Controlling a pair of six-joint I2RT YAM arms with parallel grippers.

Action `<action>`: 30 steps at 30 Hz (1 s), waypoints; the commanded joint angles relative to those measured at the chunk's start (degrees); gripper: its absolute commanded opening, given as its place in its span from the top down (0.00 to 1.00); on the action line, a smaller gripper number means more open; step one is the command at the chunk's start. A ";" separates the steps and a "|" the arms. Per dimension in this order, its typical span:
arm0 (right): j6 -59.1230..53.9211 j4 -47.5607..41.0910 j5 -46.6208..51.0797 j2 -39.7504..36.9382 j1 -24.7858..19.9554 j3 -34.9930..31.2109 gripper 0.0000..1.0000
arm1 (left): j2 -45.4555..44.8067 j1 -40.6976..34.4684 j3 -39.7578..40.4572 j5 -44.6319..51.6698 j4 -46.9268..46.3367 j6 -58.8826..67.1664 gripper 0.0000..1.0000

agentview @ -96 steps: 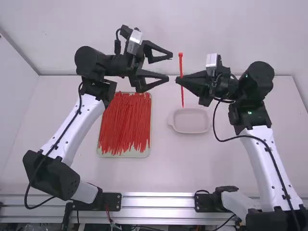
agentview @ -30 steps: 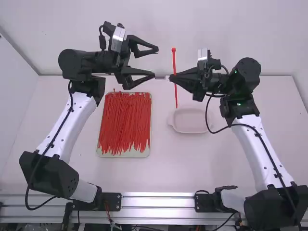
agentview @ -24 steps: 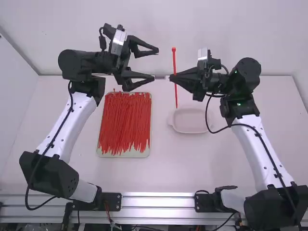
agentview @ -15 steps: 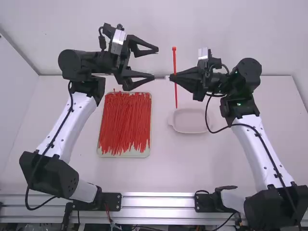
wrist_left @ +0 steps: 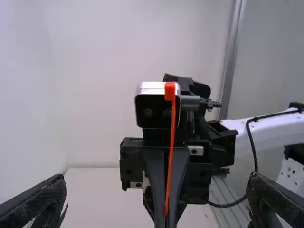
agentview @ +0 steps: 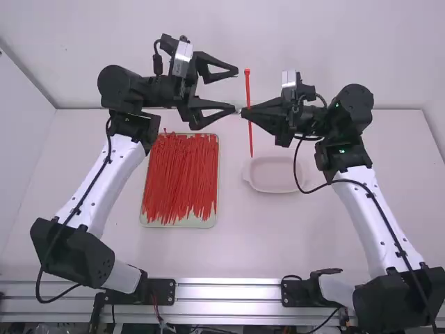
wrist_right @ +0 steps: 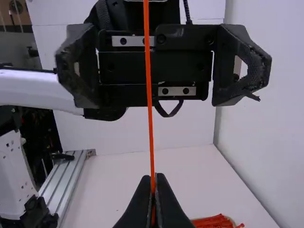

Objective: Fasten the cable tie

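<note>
A black two-finger right gripper [agentview: 244,111] pinches a slim red plastic cable tie [agentview: 249,132] upright in the air, facing the wide-open black left gripper [agentview: 237,94].
The right gripper's fingers are closed tight on the tie near its middle. The tie stands vertical with its head end up, above the far part of the white table [agentview: 278,229], and its lower tip hangs over the far rim of a shallow white plastic dish [agentview: 274,186]. The left gripper's fingers are spread wide and hold nothing, with their tips just beside the tie. A flat beige tray [agentview: 178,224] heaped with red ties lies left of the dish and apart from it.
</note>
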 commanded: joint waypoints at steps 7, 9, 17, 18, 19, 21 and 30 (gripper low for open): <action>0.15 -0.04 -0.04 0.17 -0.02 1.29 1.00 | -0.39 -1.55 1.88 -5.66 0.13 0.87 0.05; 0.63 0.02 0.04 0.17 -0.02 1.29 1.00 | -0.42 -1.92 1.88 -6.21 0.09 0.87 0.09; 0.52 -0.02 -0.02 0.17 -0.02 1.29 1.00 | -0.39 -3.48 1.88 -9.42 -0.11 0.92 0.14; 0.52 0.00 0.02 0.17 -0.02 1.29 1.00 | -0.42 -3.34 1.88 -9.77 0.02 0.76 0.15; 0.57 0.00 0.02 0.17 -0.02 1.29 1.00 | -0.42 -3.23 1.88 -9.99 0.35 0.35 0.16; 0.52 0.00 0.00 0.17 -0.02 1.29 1.00 | -0.39 -3.50 1.88 -11.10 0.09 -0.52 0.18; 0.50 0.00 0.07 0.17 -0.04 1.29 1.00 | -0.31 -4.74 1.88 -12.13 -0.11 -0.37 0.46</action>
